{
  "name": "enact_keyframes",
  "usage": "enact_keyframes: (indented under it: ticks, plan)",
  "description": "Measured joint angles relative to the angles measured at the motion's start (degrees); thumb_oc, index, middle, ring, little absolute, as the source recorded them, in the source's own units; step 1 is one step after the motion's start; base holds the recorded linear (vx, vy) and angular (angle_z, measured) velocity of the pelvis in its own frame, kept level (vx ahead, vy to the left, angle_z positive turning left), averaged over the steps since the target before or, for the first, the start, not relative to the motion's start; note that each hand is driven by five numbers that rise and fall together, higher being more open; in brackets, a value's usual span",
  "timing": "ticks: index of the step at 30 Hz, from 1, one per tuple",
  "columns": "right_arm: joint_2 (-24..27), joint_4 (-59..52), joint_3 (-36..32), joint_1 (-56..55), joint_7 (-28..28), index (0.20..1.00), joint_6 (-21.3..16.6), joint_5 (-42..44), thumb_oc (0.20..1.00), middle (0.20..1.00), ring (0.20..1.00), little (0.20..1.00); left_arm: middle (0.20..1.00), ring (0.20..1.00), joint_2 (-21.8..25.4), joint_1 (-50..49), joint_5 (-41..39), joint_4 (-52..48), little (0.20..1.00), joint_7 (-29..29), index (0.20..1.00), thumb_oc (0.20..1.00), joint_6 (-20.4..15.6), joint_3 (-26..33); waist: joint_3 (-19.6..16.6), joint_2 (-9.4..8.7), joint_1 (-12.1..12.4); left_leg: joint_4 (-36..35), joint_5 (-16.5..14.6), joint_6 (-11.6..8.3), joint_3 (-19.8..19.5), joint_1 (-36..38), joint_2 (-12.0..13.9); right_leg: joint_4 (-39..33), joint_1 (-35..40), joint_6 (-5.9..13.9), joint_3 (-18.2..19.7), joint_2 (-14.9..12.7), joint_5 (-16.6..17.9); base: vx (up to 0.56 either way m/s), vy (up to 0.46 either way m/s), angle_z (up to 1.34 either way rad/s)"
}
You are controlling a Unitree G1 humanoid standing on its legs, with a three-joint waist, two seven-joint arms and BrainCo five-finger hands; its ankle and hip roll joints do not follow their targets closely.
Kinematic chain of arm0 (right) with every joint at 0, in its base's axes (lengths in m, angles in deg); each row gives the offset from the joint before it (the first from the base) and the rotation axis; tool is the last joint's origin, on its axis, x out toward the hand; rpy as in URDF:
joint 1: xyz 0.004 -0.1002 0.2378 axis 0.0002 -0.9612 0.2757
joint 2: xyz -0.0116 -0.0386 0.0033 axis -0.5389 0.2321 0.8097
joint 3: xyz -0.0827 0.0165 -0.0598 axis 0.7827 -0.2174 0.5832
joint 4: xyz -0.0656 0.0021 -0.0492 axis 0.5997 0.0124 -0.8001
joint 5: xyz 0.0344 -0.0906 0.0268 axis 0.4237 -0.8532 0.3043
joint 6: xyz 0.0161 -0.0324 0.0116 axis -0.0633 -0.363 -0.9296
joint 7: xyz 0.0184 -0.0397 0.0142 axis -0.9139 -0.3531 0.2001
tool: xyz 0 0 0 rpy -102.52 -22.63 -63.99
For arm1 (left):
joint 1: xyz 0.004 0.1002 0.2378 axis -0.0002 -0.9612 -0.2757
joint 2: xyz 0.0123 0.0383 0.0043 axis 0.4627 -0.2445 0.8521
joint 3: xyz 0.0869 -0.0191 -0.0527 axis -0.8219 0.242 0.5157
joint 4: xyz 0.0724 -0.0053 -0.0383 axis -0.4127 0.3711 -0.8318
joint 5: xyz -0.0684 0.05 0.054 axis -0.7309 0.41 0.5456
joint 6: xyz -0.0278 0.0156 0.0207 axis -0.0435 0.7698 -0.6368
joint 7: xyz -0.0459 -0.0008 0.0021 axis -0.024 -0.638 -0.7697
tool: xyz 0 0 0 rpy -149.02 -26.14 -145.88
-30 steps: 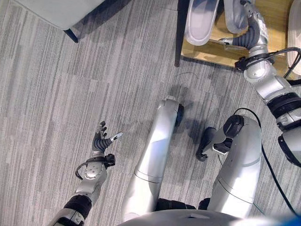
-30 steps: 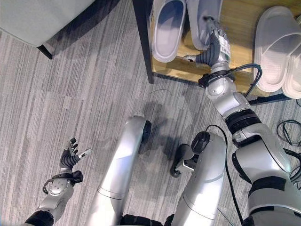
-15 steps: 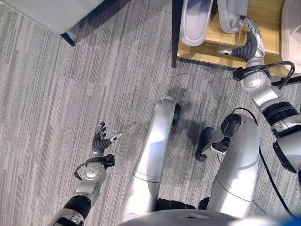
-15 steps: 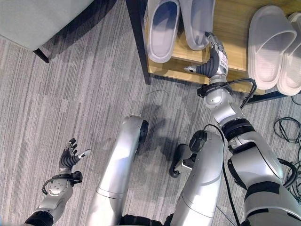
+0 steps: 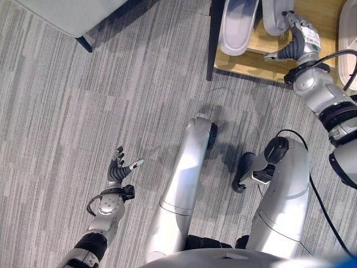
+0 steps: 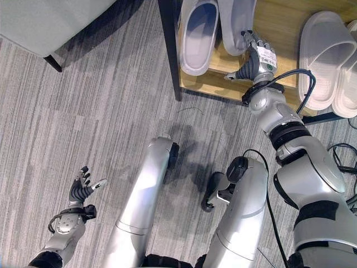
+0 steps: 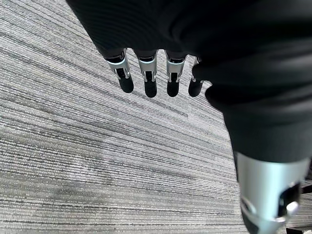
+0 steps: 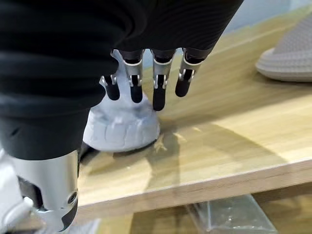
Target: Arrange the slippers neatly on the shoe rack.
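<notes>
Right robot hand (image 6: 255, 58), fingers straight, hovers at the heel of the grey slipper (image 8: 122, 122) on the wooden shoe rack (image 6: 279, 22), upper right of the frame. It looks light, rubbery and bendable; the stiffer heel rim suits pushing. Left robot hand (image 5: 118, 170) hangs open, lower left.

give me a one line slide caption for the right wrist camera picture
Right hand, fingers open, at the heel of a grey slipper on the wooden shoe rack.

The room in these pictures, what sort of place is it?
Probably a home-like entryway or living area: a low wooden shoe rack holds pale grey slippers and white slippers, above grey striped carpet, with a grey upholstered seat nearby.
</notes>
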Motion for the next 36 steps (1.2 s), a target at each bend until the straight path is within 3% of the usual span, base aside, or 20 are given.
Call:
enact_keyframes:
  ticks: [4, 9, 12, 15, 21, 25, 29, 32, 36]
  plan:
    - [0.90, -4.42, 0.01, -0.74, -1.62, 1.000, 1.11, -2.17, 1.000, 1.000, 1.000, 1.000, 1.000, 1.000, 0.02, -0.02, 0.00, 0.56, 1.000, -0.80, 1.000, 1.000, 0.05, 0.95, 0.07, -0.99, -0.26, 0.47, -0.37, -0.19, -0.26, -0.27, 0.01, 0.06, -0.18, 0.03, -0.19, 0.22, -0.01, 0.02, 0.001, -0.03]
    - [8.93, -21.61, -0.99, -8.33, -3.53, 1.000, 0.82, -6.77, 1.000, 1.000, 1.000, 1.000, 1.000, 1.000, 0.05, -0.27, -0.02, 1.05, 1.000, -1.07, 1.000, 1.000, 0.98, 2.97, 0.13, -2.04, -0.91, 1.62, -1.18, 0.17, -0.47, -0.38, 0.05, 0.41, 0.27, 0.49, -0.39, 0.33, -0.43, 0.01, 0.001, -0.01]
    - [10.57, -25.94, -2.91, -13.38, -4.61, 1.000, 0.62, -8.80, 1.000, 1.000, 1.000, 1.000, 1.000, 1.000, 0.09, -0.60, 0.02, 0.96, 1.000, -1.20, 1.000, 1.000, 1.14, 4.41, 0.11, -2.27, -1.89, 2.24, -1.58, 0.53, -0.35, -0.37, 0.25, 0.86, 0.49, 0.72, -0.27, 0.39, -0.66, 0.01, 0.001, -0.01]
    - [11.57, -34.71, -11.50, -23.23, -5.54, 1.000, 0.60, -10.06, 1.000, 1.000, 1.000, 1.000, 1.000, 1.000, -0.25, -0.95, 0.04, 1.10, 1.000, -1.64, 1.000, 1.000, 1.25, 5.25, 0.16, -3.06, -2.71, 2.86, -2.21, 0.40, -0.16, -0.37, 0.51, 1.55, 0.09, 0.76, 0.04, 0.68, -0.98, 0.02, 0.005, -0.05]
    - [11.15, -39.22, -18.12, -33.25, -5.99, 1.000, 0.59, -13.35, 1.000, 1.000, 1.000, 1.000, 1.000, 1.000, -0.80, -1.02, 0.49, 0.69, 1.000, -2.27, 1.000, 1.000, 1.35, 6.53, 0.13, -3.19, -3.78, 4.57, -3.37, 0.30, -0.36, -0.40, 0.79, 3.14, -0.24, 0.96, 0.15, 1.31, -1.81, 0.00, 0.004, -0.06]
    - [11.04, -39.08, -19.63, -30.36, -2.73, 1.000, 0.46, -16.88, 1.000, 1.000, 1.000, 1.000, 1.000, 1.000, -0.67, -1.06, 1.19, 0.39, 1.000, -2.12, 1.000, 1.000, 1.33, 6.50, 0.13, -3.16, -2.66, 4.51, -3.53, 0.30, -0.31, -0.37, 0.79, 3.29, -0.17, 0.97, 0.18, 1.15, -2.13, 0.00, 0.010, 0.02]
    - [8.11, -31.45, -9.44, -12.93, 0.66, 1.000, 1.00, -20.57, 1.000, 1.000, 1.000, 1.000, 1.000, 1.000, -0.49, -1.07, 2.26, -0.03, 1.000, -1.99, 1.000, 1.000, 1.23, 5.46, 0.11, -3.10, -0.81, 4.68, -3.52, 0.30, -0.26, -0.26, 0.84, 3.64, -0.01, 0.89, 0.27, 0.90, -2.26, 0.00, 0.020, 0.02]
    - [6.80, -29.75, -8.62, -11.21, 1.23, 1.000, 1.23, -21.72, 1.000, 1.000, 1.000, 1.000, 1.000, 1.000, -0.47, -0.91, 2.28, -0.05, 1.000, -1.96, 1.000, 1.000, 1.19, 4.88, 0.11, -3.10, 0.60, 4.64, -3.61, 0.48, 0.07, -0.22, 0.73, 3.79, 0.12, 0.54, 0.34, 0.30, -2.50, 0.01, 0.006, 0.06]
    - [1.09, -18.95, -3.60, -6.57, 1.13, 1.000, 2.29, -21.16, 1.000, 1.000, 1.000, 1.000, 1.000, 1.000, -0.42, -0.69, 2.25, 0.14, 1.000, -1.97, 1.000, 1.000, 1.06, 3.90, 0.11, -3.06, 1.22, 5.00, -3.81, 0.54, 0.03, -0.03, 0.65, 4.16, 0.40, 0.91, 0.34, 0.13, -2.89, 0.00, 0.000, 0.00]
